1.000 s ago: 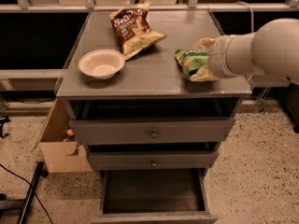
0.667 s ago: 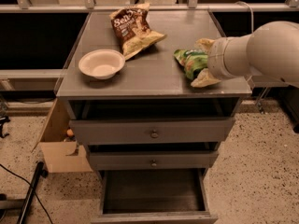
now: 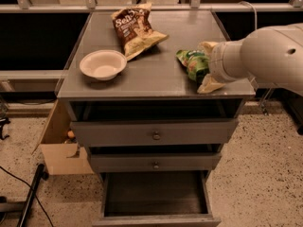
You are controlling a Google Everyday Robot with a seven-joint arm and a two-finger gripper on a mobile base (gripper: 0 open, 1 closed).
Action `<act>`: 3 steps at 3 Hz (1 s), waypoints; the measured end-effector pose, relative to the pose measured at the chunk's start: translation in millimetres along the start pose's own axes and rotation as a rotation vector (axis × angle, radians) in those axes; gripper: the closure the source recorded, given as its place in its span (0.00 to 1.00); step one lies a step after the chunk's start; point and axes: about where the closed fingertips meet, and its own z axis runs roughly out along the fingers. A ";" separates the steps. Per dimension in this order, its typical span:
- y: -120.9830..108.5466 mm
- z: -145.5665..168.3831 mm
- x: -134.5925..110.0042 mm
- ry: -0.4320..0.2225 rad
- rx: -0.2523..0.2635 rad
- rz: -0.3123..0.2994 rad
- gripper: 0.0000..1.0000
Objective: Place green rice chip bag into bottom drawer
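Observation:
The green rice chip bag (image 3: 191,63) lies on the right side of the grey cabinet top (image 3: 156,77), near the front edge. My gripper (image 3: 200,68) reaches in from the right on a thick white arm. Its two pale fingers stand one behind and one in front of the bag, apart, with the bag between them. The bag rests on the top. The bottom drawer (image 3: 156,220) is pulled out below, and its dark inside holds nothing.
A white bowl (image 3: 102,64) sits at the left of the top. A larger brown-and-yellow chip bag (image 3: 135,27) lies at the back middle. Two shallow knobbed drawers (image 3: 154,135) are shut. A cardboard box (image 3: 59,150) and a black pole (image 3: 29,200) are on the floor left.
The gripper and arm have barely moved. The green bag stays between the fingers on the cabinet top.

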 end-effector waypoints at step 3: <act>-24.8 15.1 2.4 0.045 0.054 -0.025 0.48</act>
